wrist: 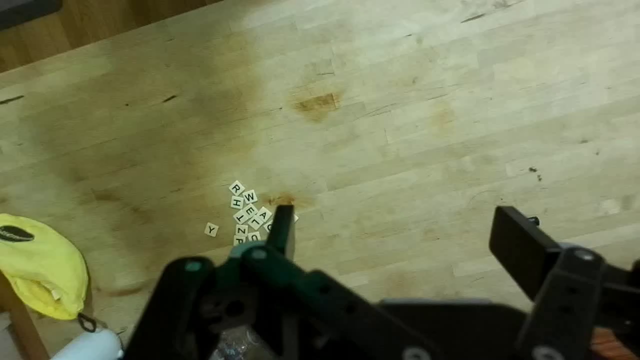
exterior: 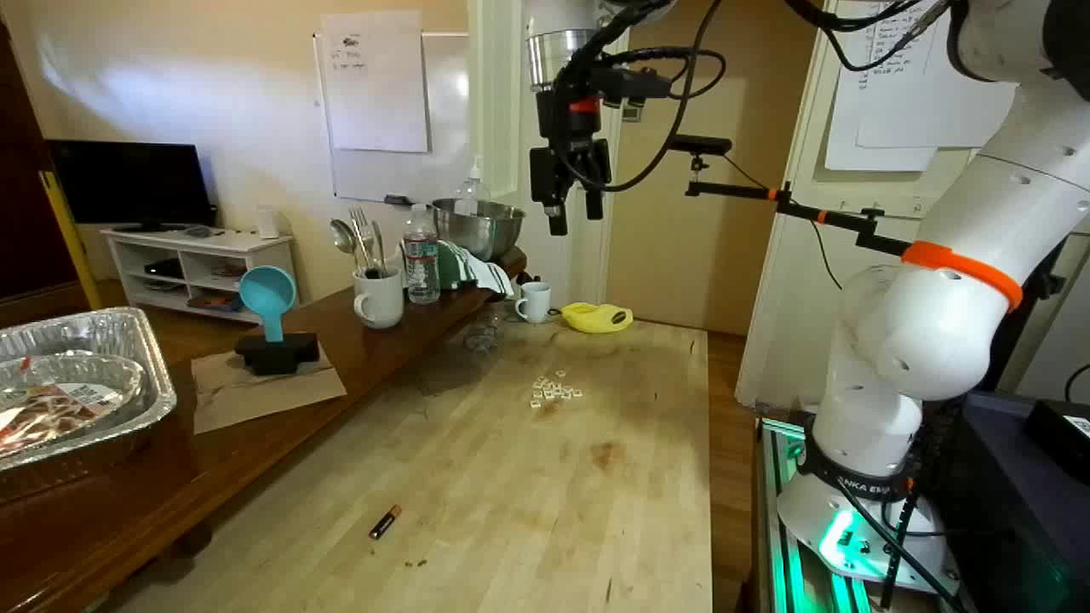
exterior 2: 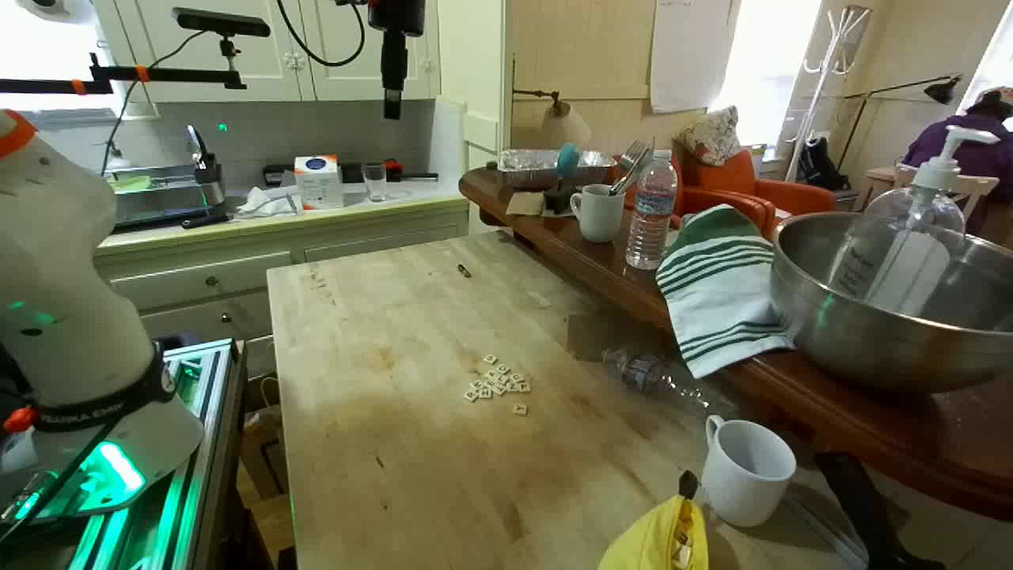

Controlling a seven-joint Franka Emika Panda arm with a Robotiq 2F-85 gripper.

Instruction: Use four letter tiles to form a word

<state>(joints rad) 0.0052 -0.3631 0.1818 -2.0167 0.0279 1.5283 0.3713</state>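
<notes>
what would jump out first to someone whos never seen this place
Probably the big white robot arm beside the pale wooden table, its open gripper hanging above the surface. Next, the loose cluster of letter tiles on that table, then the bright yellow pouch near one end, beside a white mug.

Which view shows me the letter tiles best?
The wrist view: Y, R and W read clearly on the letter tiles, though a finger hides some. Both exterior views show them uncovered but smaller, letters hard to read.
</notes>
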